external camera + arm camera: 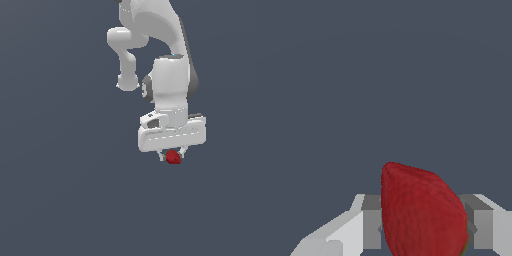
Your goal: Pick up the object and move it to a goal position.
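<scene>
- Dark red and slightly lumpy, the object (173,157) shows in the exterior view as a small roundish thing, strawberry-like, sitting directly under the white end effector (173,155).
- In that same view the 2 short fingers (162,155) reach down from the wide white hand body, 1 on each side of the object, and both appear to touch it; the end effector is closed on the object.
- The object is much smaller than the hand body above it, and about half of it sticks out below the fingertips.
- The white arm (170,80) comes in from the top edge of the exterior view, bends through rounded joints and ends in the hand, which points straight down.
- The arm and hand sit toward the exterior view's right; the background (60,150) is a plain, even slate grey with no edge or shadow, so I cannot tell whether the object rests on a surface or is held clear of it.
- In the wrist view the object (423,212) fills much of the foreground: a deep red, finely textured body that tapers to a blunt tip.
- The grey inner faces of the 2 fingers (372,227) press in on its 2 sides, with the white outer finger bodies beyond them.
- Beyond the object the wrist view shows only the same flat slate-grey background (381,75).
</scene>
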